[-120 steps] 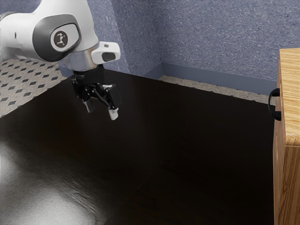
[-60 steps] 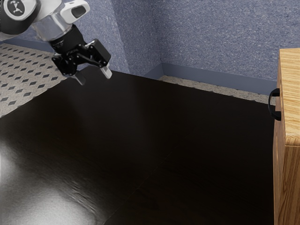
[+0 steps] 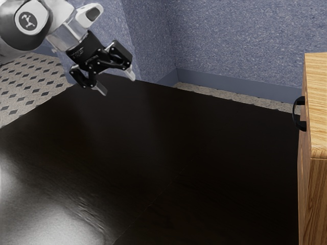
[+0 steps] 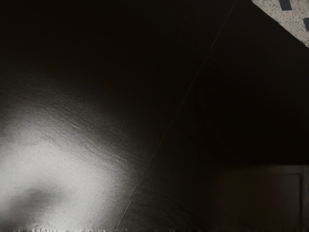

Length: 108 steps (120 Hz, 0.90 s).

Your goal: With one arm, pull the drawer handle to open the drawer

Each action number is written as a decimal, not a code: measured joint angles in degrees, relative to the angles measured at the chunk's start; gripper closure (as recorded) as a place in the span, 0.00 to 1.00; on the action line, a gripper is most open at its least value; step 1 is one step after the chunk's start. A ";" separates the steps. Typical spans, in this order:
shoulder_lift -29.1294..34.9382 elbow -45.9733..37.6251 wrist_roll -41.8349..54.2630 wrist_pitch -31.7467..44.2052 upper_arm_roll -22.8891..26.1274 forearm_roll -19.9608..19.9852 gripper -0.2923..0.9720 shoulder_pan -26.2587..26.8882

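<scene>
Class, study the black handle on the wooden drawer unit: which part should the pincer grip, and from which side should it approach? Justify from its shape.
Grip the handle at the middle of its bar, approaching from the exterior view's left. It bows out from the front of the drawer unit towards that side, probably leaving a gap to close around. The pincer is open and far off.

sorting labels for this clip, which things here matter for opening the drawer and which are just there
For the job: black handle; wooden drawer unit; gripper, open, well apart from the handle.

Just there: dark table; tiled floor; blue wall.
</scene>
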State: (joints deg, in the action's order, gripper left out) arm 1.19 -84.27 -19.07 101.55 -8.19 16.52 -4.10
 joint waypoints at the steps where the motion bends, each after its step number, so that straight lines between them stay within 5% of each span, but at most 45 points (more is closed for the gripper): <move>1: 0.25 -0.56 -0.10 0.55 -0.01 0.29 0.23 0.14; 11: 2.51 -6.24 -1.06 6.65 -0.01 2.65 0.23 4.41; 32: 4.21 -13.15 -2.83 18.35 -0.06 5.60 0.23 24.87; 50: 6.44 -16.53 -3.93 25.39 -0.10 8.15 0.23 23.15; 108: 6.48 -20.42 -6.22 37.52 -0.06 11.37 0.23 31.44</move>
State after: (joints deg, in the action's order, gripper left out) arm 7.67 -104.69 -25.29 139.07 -8.25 27.89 27.34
